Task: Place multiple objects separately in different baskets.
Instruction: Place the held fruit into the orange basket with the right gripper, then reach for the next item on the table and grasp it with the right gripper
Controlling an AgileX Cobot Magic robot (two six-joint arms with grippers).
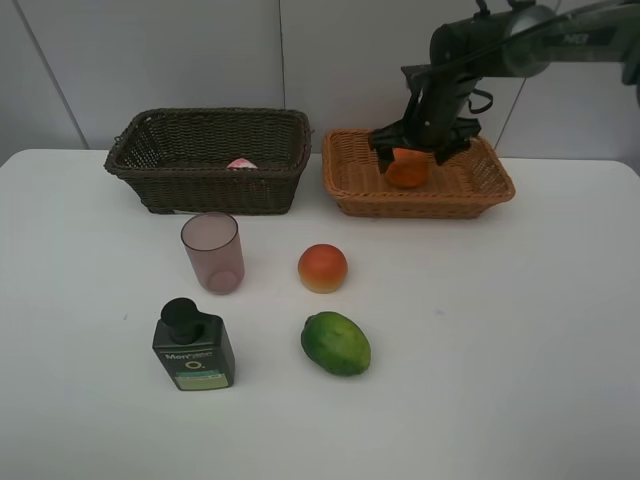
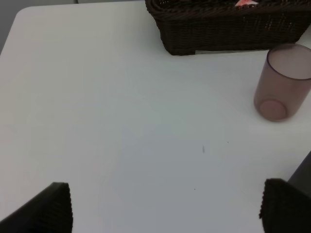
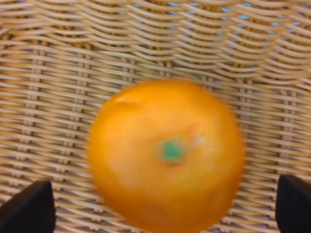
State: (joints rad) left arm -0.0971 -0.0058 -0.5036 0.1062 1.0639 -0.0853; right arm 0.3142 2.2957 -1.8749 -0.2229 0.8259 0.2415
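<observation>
Hiding inside the dark basket (image 1: 200,190), the pink bottle (image 1: 241,163) barely shows.

The orange (image 3: 165,155) between the right fingers (image 3: 29,208) is all smeary in the wrist view, and you only get the finger tips, the rest is chopped by the edge. From up high those fingers cover its top. Ahead of the left fingers (image 2: 48,208), the dark basket (image 2: 228,29) runs out of frame, and the pink thing (image 1: 241,163) inside is mostly behind its wall.
</observation>
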